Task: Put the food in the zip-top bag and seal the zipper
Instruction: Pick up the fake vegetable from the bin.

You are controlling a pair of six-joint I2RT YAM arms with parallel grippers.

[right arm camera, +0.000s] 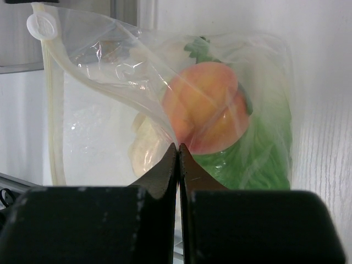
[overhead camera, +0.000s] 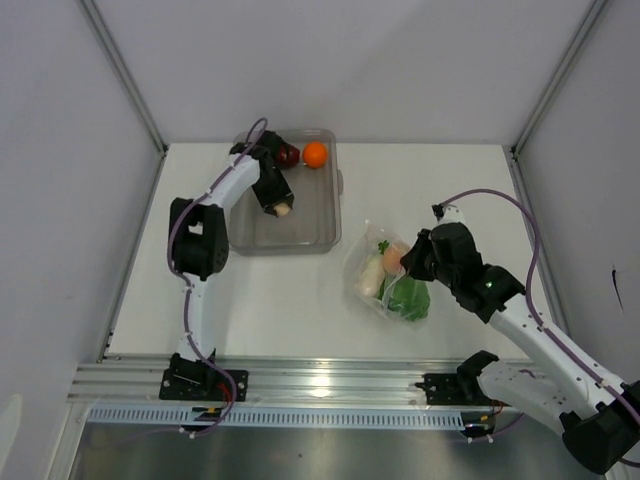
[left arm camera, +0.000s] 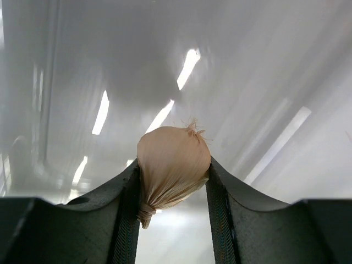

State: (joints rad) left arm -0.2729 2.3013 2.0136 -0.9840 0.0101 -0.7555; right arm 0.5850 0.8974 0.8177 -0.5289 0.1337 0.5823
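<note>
Zip-top bag, a small pouch of clear crinkly plastic: rested on the white tabletop with its top held up by the right gripper, right of centre, nearer the right edge than the left. Its thin pale zipper ran down one side in the right wrist view, with a round white tab at its top end; whether the strip was pressed closed could not be told.

Contents of the bag: one round peach-coloured fruit; one white radish with green top; one bunch of green leafy lettuce. All three lay touching one another under the film.

Right gripper: black fingers pressed together, pinching the bag's film just in front of the peach-coloured fruit.

Rigid grey translucent rectangular tray: stood at the far edge of the tabletop, left of centre, apart from the bag. In its far right corner sat a round orange, with a dark red bulb just beside it on the left.

Left gripper: over the middle of the tray, fingers partly closed and clamping a small beige papery lump by its two sides. Whether the lump touched the tray floor could not be told.
</note>
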